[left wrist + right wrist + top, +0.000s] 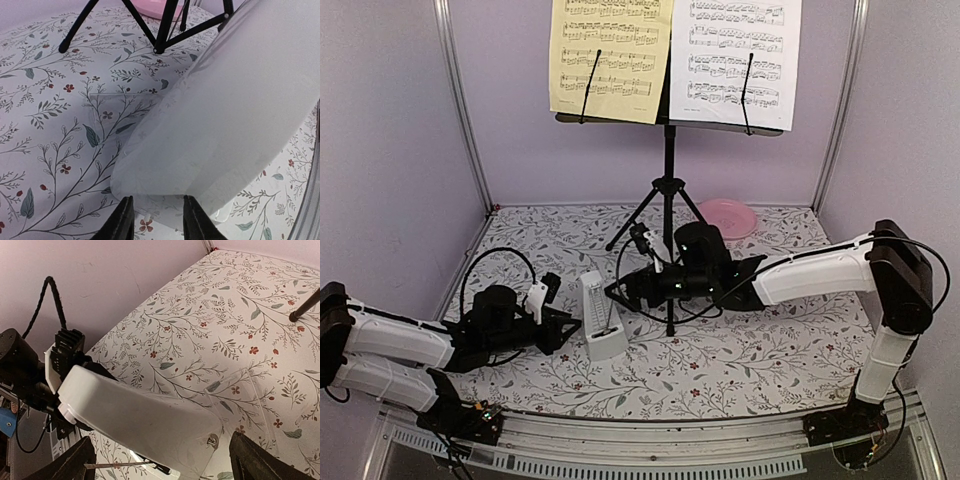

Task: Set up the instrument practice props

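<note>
Floral table (770, 340): stand (667, 190), metronome (600, 320), plate (728, 215)

A pink round plate (728, 215) lies flat at the far right of the table, close to the back wall, and only its near rim (150, 6) shows in the left wrist view. Under it spreads a white tablecloth (770, 340) printed with leafy sprigs and small red flowers. Plain lilac walls (390, 120) with slim metal corner posts (460, 100) close in three sides, and a ribbed metal rail (650, 440) runs along the near edge.

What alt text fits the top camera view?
A pale-grey metronome sits on a floral table, the left claw part open and the right claw open beside it. Behind stands a black music stand holding a yellowish page and a white page.
</note>
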Action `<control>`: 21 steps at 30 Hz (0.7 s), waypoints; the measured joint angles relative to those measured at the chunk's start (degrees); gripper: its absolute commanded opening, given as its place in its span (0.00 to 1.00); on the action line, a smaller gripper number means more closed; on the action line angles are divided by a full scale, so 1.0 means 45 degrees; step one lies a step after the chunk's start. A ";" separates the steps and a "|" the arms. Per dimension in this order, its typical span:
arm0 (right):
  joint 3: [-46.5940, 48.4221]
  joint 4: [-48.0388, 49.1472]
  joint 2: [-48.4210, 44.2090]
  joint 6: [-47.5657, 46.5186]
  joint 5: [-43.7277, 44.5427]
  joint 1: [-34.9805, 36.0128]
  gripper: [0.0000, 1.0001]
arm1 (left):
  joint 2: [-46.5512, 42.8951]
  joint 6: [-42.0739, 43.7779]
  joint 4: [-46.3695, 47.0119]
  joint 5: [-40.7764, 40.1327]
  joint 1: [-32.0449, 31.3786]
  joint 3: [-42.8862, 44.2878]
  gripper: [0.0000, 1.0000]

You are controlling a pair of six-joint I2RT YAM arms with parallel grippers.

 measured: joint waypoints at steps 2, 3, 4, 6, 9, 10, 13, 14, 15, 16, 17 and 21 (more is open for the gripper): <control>-0.0112 -0.0092 0.0000 -0.0034 0.0112 -0.0131 0.94 | 0.0000 0.0005 0.0000 0.0000 0.0000 0.0000 0.36; -0.0141 -0.0185 0.0000 -0.0063 0.0170 -0.0175 0.94 | 0.0000 0.0005 0.0000 -0.0005 0.0000 0.0000 0.36; -0.0165 -0.0272 0.0000 -0.0097 0.0228 -0.0219 0.94 | 0.0000 0.0010 0.0000 0.0000 0.0000 0.0000 0.36; -0.0189 -0.0418 0.0000 -0.0185 0.0379 -0.0287 0.94 | 0.0000 0.0010 0.0000 -0.0005 0.0000 0.0000 0.36; -0.0355 -0.0583 -0.0078 -0.0321 0.0602 -0.0355 0.94 | 0.0000 0.0010 -0.0005 -0.0005 0.0000 0.0000 0.36; -0.0403 -0.0656 -0.0117 -0.0364 0.0714 -0.0364 0.94 | 0.0000 0.0010 -0.0005 -0.0005 0.0000 0.0005 0.36; -0.0461 -0.0879 -0.0189 -0.0529 0.1073 -0.0389 0.94 | 0.0000 0.0019 -0.0029 0.0000 0.0000 0.0010 0.36; -0.0476 -0.0952 -0.0223 -0.0593 0.1190 -0.0403 0.93 | 0.0000 0.0039 -0.0044 -0.0005 0.0000 0.0019 0.36; -0.0500 -0.1054 -0.0272 -0.0656 0.1326 -0.0427 0.92 | 0.0000 0.0058 -0.0087 -0.0005 0.0000 0.0039 0.36; -0.0520 -0.1161 -0.0301 -0.0714 0.1457 -0.0452 0.91 | 0.0000 0.0063 -0.0107 -0.0005 0.0000 0.0063 0.35; -0.0525 -0.1229 -0.0321 -0.0772 0.1549 -0.0471 0.90 | 0.0000 0.0068 -0.0107 -0.0005 0.0000 0.0073 0.36; -0.0593 -0.1423 -0.0355 -0.0908 0.1919 -0.0563 0.88 | 0.0005 0.0112 -0.0117 0.0000 0.0000 0.0112 0.36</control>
